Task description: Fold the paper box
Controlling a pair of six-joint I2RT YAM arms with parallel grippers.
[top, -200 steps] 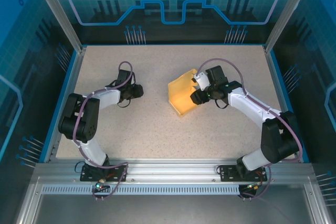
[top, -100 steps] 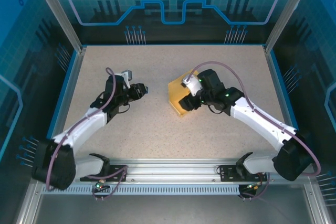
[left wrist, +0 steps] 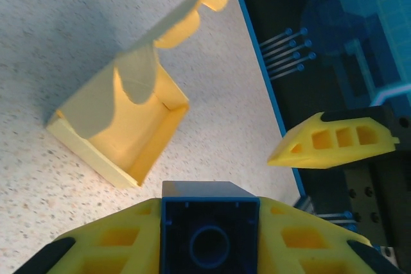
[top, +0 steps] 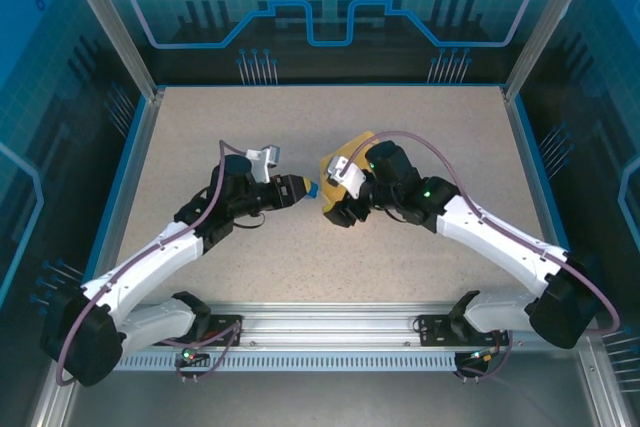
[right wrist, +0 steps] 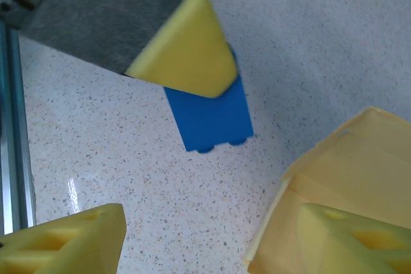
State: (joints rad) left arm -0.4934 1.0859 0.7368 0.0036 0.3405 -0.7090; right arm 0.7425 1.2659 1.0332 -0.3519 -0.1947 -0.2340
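The paper box [left wrist: 122, 134] lies open on the table, pale yellow, with its scalloped lid flap raised. From the top view the paper box [top: 345, 150] is partly hidden under my right arm. My left gripper [left wrist: 210, 217] is shut on a small dark blue cube [left wrist: 210, 230]; the left gripper [top: 300, 190] hovers just left of the box. My right gripper [right wrist: 209, 222] stands open. One of its fingers [right wrist: 353, 235] overlaps the paper box [right wrist: 347, 171], the other [right wrist: 64, 242] is over bare table. The blue cube [right wrist: 209, 117] faces it, a short way off.
The speckled table [top: 300, 267] has free room in front and at the left. Its blue border [left wrist: 257, 56] runs close behind the box in the left wrist view. A metal rail [right wrist: 9, 126] lines the near side.
My left arm has swung right, carrying the blue cube up to the box. My right gripper has moved left over the box and its jaws have opened wider.
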